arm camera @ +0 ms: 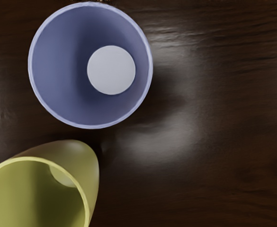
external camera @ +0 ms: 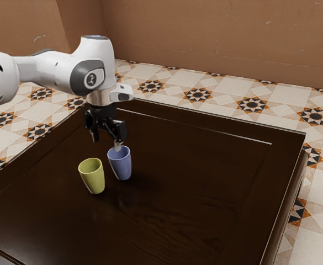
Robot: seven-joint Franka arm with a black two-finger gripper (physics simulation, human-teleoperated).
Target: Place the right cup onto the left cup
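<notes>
My gripper (external camera: 106,141) is open above the two cups, its fingers spread with nothing between them. One fingertip overlaps the mouth of the blue cup (external camera: 121,165) in the exterior view; whether it touches the rim, I cannot tell. Beside that cup, toward the exterior view's left, stands the yellow-green cup (external camera: 94,179). Both cups are upright and apart. From the hand I look down into the blue cup (arm camera: 58,66) and see its pale round bottom. The yellow-green cup (arm camera: 76,161) is partly cut off at the wrist view's edge.
The cups stand on a dark wooden table (external camera: 178,204) with a raised edge. Beyond it are a patterned tile floor (external camera: 222,96) and a brown wall (external camera: 205,38). My arm reaches in from the exterior view's left, above the table.
</notes>
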